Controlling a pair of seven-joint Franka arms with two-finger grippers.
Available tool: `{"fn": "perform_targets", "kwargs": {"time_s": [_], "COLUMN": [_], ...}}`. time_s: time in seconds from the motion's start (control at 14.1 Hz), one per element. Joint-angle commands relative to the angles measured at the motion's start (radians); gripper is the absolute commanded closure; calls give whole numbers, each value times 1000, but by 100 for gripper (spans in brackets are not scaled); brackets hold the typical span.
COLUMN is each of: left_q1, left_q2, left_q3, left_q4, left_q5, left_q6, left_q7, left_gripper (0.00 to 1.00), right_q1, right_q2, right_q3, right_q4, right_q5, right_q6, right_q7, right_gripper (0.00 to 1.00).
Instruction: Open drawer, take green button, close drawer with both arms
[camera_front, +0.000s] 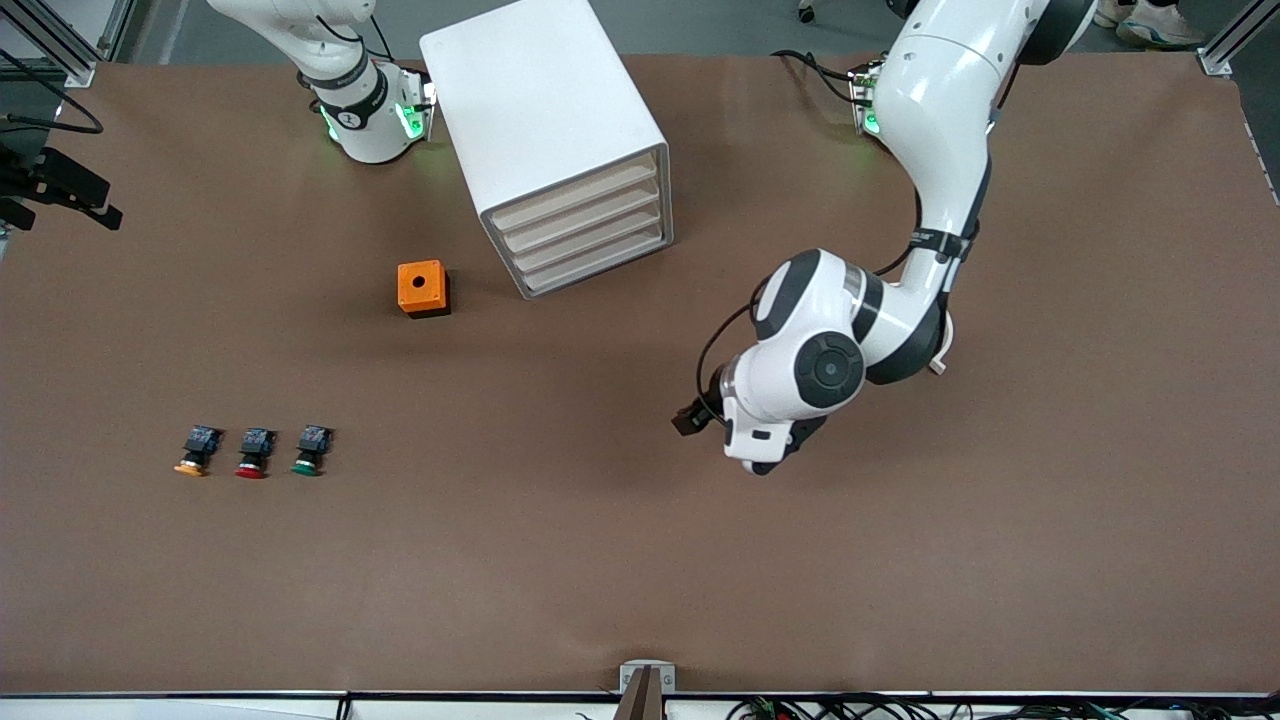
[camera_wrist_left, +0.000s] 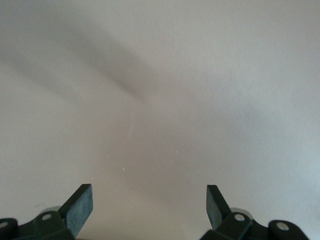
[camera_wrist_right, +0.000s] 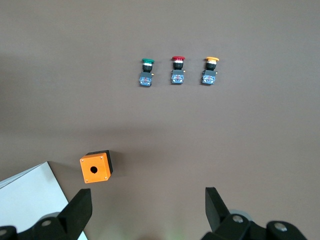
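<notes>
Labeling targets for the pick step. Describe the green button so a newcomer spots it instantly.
Start at the white drawer cabinet, then the orange box beside it. Nearer the front camera lies a row of three small buttons; the green button is the end one closest to the table's middle, beside the red button.

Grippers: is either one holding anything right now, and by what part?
Nothing is held. The left gripper is open over bare table, the right gripper open above the orange box. The green button sits untouched on the table.

The green-capped button (camera_front: 310, 451) (camera_wrist_right: 146, 72) lies on its side on the brown table, cap toward the front-camera edge. The white drawer unit's (camera_front: 560, 140) drawers are all shut.
</notes>
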Motion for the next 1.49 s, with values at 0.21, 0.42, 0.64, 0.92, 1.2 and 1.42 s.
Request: {"fn": "perform_targets", "kwargs": {"time_s": [0.21, 0.42, 0.64, 0.92, 1.2, 1.42], "left_q1": [66, 106, 155, 210, 268, 325], "left_q2": [-42, -83, -138, -255, -389, -581], "left_q3": [-20, -18, -18, -11, -14, -12], "left_q4": [-16, -19, -20, -26, -68, -264], "left_q5": [53, 48, 45, 77, 131, 155], "left_q6": [-13, -14, -86, -325, -499, -502], "left_q7": [-6, 63, 166, 436, 571, 753], "left_gripper": [0, 0, 0, 0, 0, 0], "right_q1": [-3, -4, -4, -4, -4, -3], "right_q2": [-26, -26, -26, -25, -25, -25], "right_q3": [-7, -7, -7, -7, -7, -7], "right_q4": [-28, -30, -30, -30, -30, -32], "right_q5": [-3, -3, -3, -3, -3, -3], "right_q6": [18, 17, 17, 14, 14, 14], "right_q7": [-46, -46, -46, -44, -46, -46], "right_gripper": [0, 0, 0, 0, 0, 0]}}
